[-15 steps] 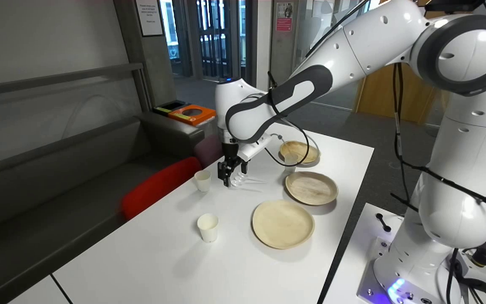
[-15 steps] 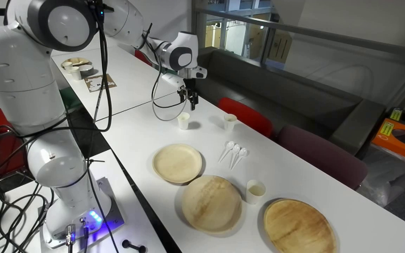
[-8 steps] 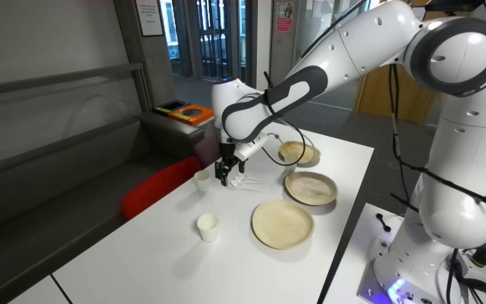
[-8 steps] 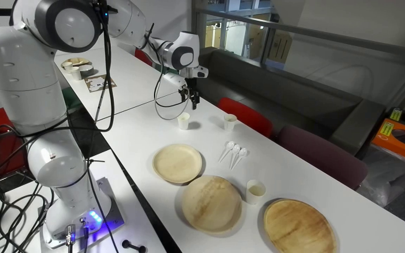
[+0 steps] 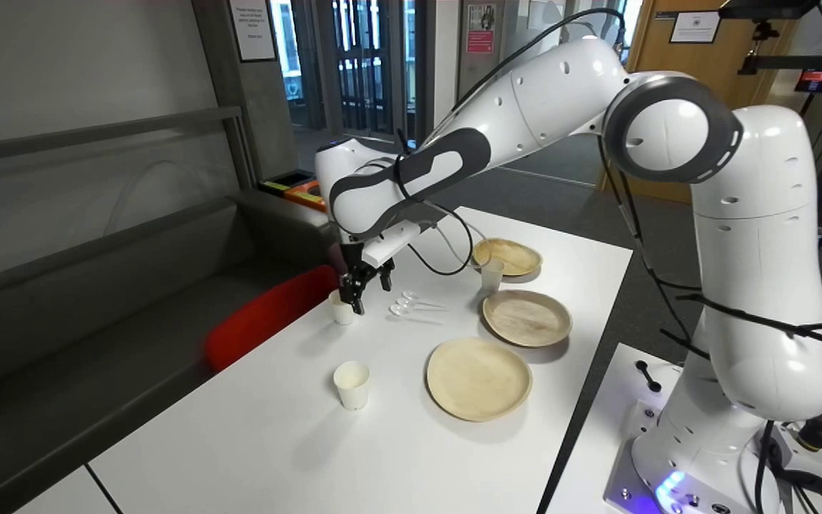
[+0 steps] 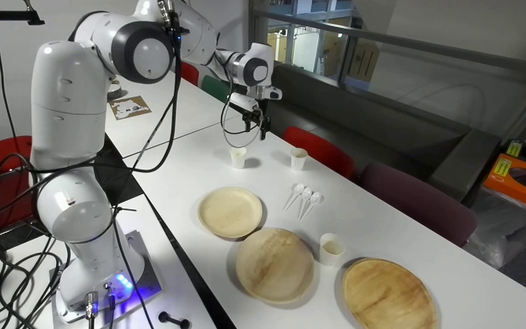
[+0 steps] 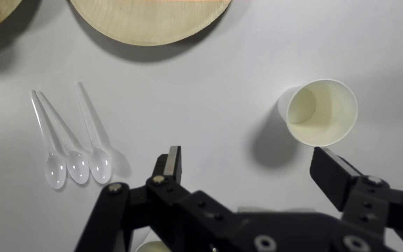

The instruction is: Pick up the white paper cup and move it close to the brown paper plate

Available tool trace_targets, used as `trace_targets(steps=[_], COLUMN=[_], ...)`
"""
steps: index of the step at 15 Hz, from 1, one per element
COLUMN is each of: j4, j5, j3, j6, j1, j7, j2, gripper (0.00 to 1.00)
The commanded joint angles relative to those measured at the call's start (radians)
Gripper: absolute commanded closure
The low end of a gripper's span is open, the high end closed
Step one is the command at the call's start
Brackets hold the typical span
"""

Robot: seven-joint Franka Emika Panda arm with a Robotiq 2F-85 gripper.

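Observation:
Two white paper cups stand upright. The nearer cup (image 5: 352, 385) also shows in an exterior view (image 6: 238, 158) and at right in the wrist view (image 7: 318, 112). The farther cup (image 5: 342, 314) also shows in an exterior view (image 6: 298, 160); it is partly behind the gripper. Flat tan-brown plates are a pale plate (image 5: 479, 379) and a streaked plate (image 5: 527, 318); I cannot tell which is the brown paper plate. The pale one tops the wrist view (image 7: 149, 21). My gripper (image 7: 247, 152) is open and empty above the table, its right finger just below the cup's image.
Three white spoons (image 6: 304, 201) lie on the table. A translucent cup (image 6: 331, 250) stands between the streaked plate and a deeper brown bowl (image 6: 389, 294). A red chair (image 5: 272, 314) and a sofa (image 5: 133, 307) line the far edge.
The arm has swung left in one exterior view and right in the other, mostly in the last half second. The gripper now overlaps the farther cup. The cups and plates have not moved.

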Motion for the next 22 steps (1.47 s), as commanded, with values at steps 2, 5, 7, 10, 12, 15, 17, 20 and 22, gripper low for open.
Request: trace_targets(steps=[2, 5, 7, 10, 12, 15, 17, 20, 22], j4=[0.147, 0.162, 0.162, 0.172, 0.185, 0.22, 0.25, 0.294, 0.313], j5=[-0.034, -0.044, -0.055, -0.068, -0.077, -0.079, -0.079, -0.076, -0.077], j3=[-0.018, -0.019, -0.021, -0.023, -0.025, -0.026, -0.027, -0.031, -0.034], j6=[-0.127, -0.157, -0.156, -0.155, -0.149, -0.146, -0.147, -0.148, -0.148], j1=[0.05, 0.075, 0.09, 0.106, 0.115, 0.122, 0.124, 0.127, 0.128], j7=[-0.056, -0.078, -0.084, -0.089, -0.089, -0.094, -0.098, -0.101, -0.102], j2=[0.128, 0.174, 0.199, 0.236, 0.258, 0.289, 0.308, 0.335, 0.347], gripper=[0.0, 0.0, 0.0, 0.0, 0.0, 0.0, 0.0, 0.0, 0.0])
